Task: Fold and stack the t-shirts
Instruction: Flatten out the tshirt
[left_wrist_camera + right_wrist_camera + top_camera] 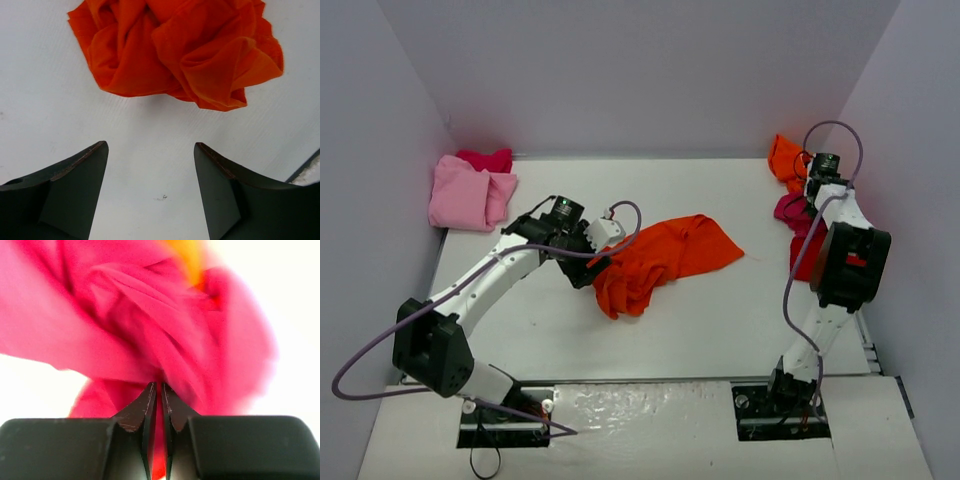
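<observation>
Left claw [150, 145] first: jaws spread wide, nothing between them but bare white bench [720, 330]! It hovers low over the surface, fingertips just short of the crumpled orange t-shirt [175, 50], not touching it. That shirt lies in a rumpled heap around the middle of the bench, one end bunched up just beside the claw, the rest trailing off toward the right side.

Over to the right claw [159, 385]: jaws drawn in narrow, only a sliver between them, and a fold of the magenta t-shirt [150, 330] is pinched right at the tips! The cloth billows out beyond the fingers, blurred in the wrist view. From above, that shirt sits by the right edge of the bench, toward the far corner.

A second orange t-shirt [783, 160] is bundled in the far right corner, touching the magenta one. Across in the far left corner, a light pink t-shirt [468, 195] rests folded, with a deep pink t-shirt [486, 158] tucked behind it against the back wall.
</observation>
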Robot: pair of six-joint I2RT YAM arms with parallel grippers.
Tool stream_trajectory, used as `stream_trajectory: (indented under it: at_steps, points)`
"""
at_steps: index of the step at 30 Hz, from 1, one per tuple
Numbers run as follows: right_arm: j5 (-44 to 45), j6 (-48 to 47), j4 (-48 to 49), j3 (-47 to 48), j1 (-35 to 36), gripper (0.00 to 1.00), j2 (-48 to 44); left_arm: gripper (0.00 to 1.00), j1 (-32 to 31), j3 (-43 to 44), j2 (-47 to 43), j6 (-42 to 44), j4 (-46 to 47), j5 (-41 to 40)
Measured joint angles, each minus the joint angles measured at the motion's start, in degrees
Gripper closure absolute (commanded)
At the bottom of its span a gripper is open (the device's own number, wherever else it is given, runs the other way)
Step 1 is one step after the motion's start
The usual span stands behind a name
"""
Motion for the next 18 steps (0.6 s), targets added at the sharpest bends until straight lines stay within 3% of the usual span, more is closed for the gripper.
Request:
stream_trajectory:
  at_steps: [8, 14, 18]
  points:
    - [-14.62, 0.60, 1.40, -2.74, 2.27, 0.10, -24.83, 0.32, 0.16, -0.01, -3.47, -2.24, 6.34, -11.19]
    - [-25.14, 0.48, 3.78, -10.02, 2.53, 0.13, -36.78, 0.31, 3.94, -1.84, -9.47, -5.30, 10.01, -16.24]
    - [-30.37, 0.61, 3.41, -13.38, 2.53, 0.34, -37.30, 0.47, 9.05, -2.90, -13.65, -8.30, 10.78, -14.95]
